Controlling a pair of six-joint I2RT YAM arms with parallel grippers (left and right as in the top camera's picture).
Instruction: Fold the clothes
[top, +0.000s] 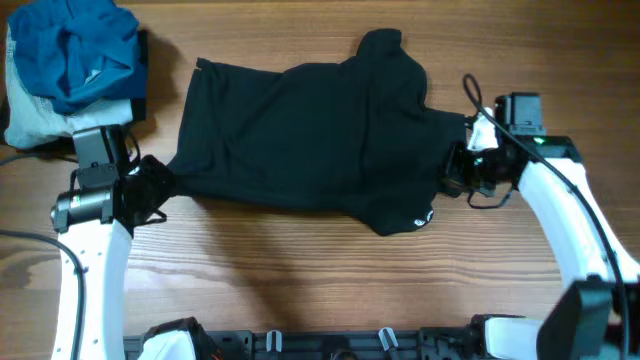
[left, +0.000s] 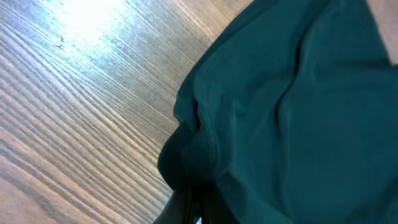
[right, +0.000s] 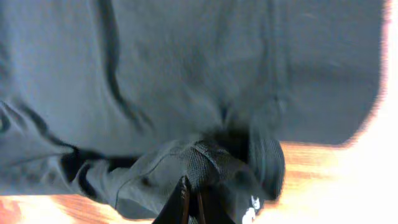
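Overhead: your shirt (top: 300, 130) lies spread mid-table; left gripper (top: 150, 190) at its 9 o'clock edge, right gripper (top: 462, 165) at 3 o'clock.
Left wrist: jaws pinch bunched shirt cloth.
Right wrist: jaws pinch a shirt fold.

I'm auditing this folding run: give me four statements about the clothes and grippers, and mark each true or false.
1. The black garment lies spread on the table between the two arms. True.
2. The left gripper hangs open over bare wood. False: it is shut on the black garment's left edge.
3. A pile of blue clothes sits at the table's far left corner. True.
4. The right gripper holds the blue clothes. False: it is shut on the black garment's right edge.
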